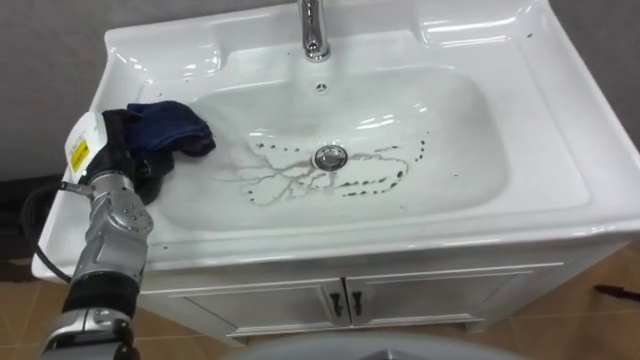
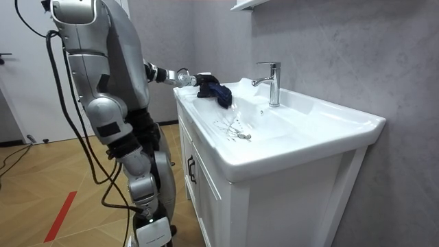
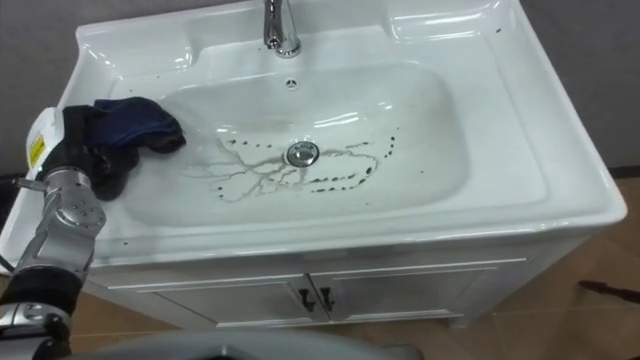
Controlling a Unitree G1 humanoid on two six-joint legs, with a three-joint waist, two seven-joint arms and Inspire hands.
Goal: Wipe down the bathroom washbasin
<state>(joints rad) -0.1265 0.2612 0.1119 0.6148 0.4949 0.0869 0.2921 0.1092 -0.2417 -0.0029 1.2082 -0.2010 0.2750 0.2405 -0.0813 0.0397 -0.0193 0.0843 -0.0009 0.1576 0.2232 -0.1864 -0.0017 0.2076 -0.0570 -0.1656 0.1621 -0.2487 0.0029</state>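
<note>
With the wipe barely begun, the left hand (image 1: 133, 152), clamped on the cloth (image 1: 176, 124) left of the drain (image 1: 330, 156), should next sweep over the streaks (image 1: 290, 180) around it.

Your non-task items, placed from the left hand's fingers (image 1: 148, 168).
1. Chrome tap (image 1: 315, 28): upright, beyond them and to their right.
2. White cabinet doors (image 1: 400, 298) with dark handles (image 1: 335, 303): below them and to their right.
3. Wood floor (image 2: 41, 185) with a red strip (image 2: 60, 216): well below them.
4. Grey wall (image 2: 329, 48): beyond them, past the tap.
</note>
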